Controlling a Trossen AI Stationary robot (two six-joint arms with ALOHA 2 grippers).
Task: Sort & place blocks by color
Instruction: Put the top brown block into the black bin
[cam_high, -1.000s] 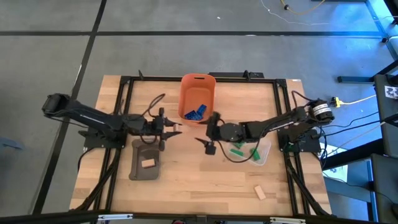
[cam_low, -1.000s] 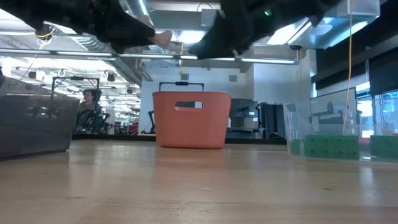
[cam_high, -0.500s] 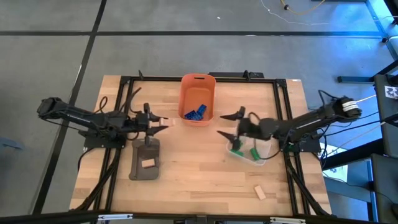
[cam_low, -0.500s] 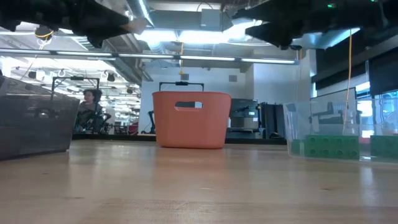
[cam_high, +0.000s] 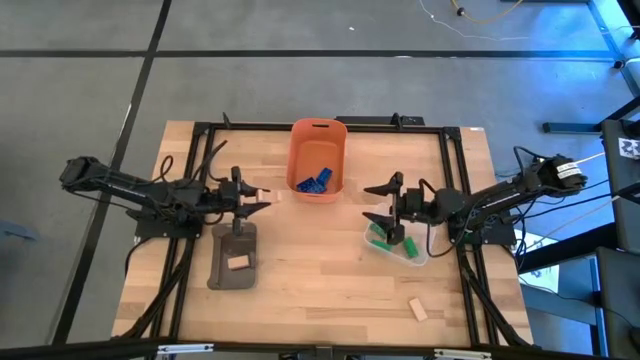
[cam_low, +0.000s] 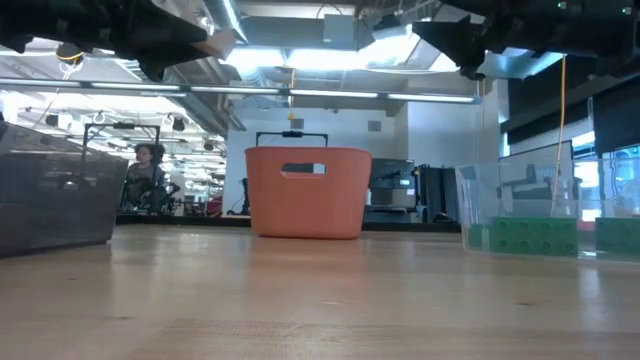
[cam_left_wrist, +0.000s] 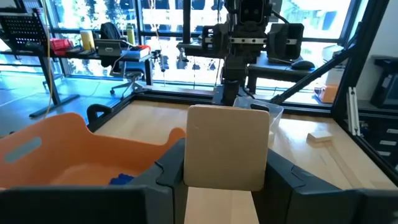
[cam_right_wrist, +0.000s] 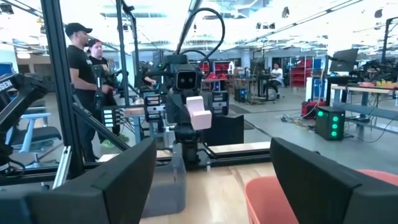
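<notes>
Your left gripper (cam_high: 262, 199) clamps a tan block (cam_left_wrist: 227, 147) above the table, just beside the grey tray (cam_high: 233, 257) (one tan block (cam_high: 238, 262) lies inside). Your right gripper (cam_high: 382, 203) hangs wide and empty over the clear tray's green blocks (cam_high: 382, 240); blue blocks (cam_high: 314, 180) lie in the orange bin (cam_high: 318, 131)

Bin (cam_high: 318, 158) at upper centre of the high view with blocks (cam_high: 313, 182) inside, tray (cam_high: 234, 258) lower left holding one block (cam_high: 238, 263), clear container (cam_high: 405, 243) right of centre holding blocks (cam_high: 381, 238), lone block (cam_high: 418, 310) lower right.
</notes>
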